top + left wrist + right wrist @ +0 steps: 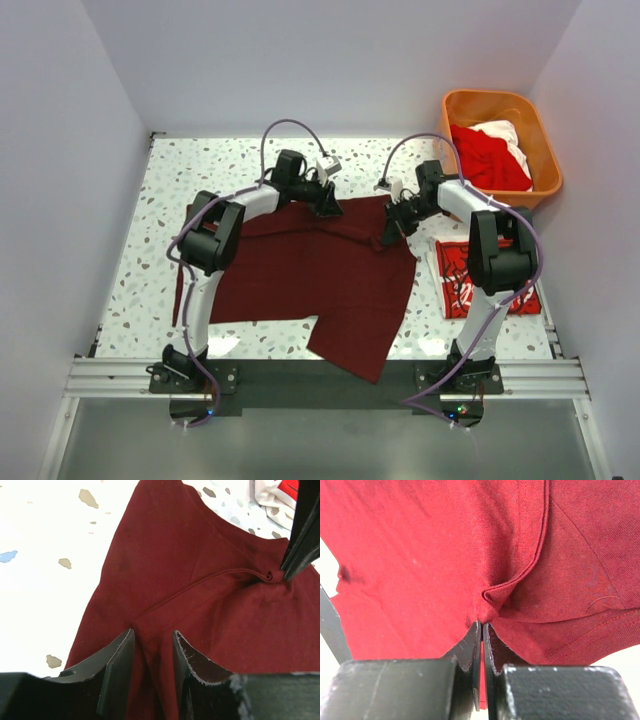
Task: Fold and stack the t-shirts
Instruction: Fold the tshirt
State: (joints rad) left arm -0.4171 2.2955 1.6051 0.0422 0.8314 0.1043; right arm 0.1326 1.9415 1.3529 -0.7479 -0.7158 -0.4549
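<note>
We find the shirt (330, 275) pinched at its upper edge, mid-frame, by the right claw (482, 626), with the left claw (152, 642) spread astride it, leftward.

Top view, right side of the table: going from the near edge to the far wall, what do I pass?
right arm's base → folded red printed t-shirt → orange basket holding red and white shirts
</note>
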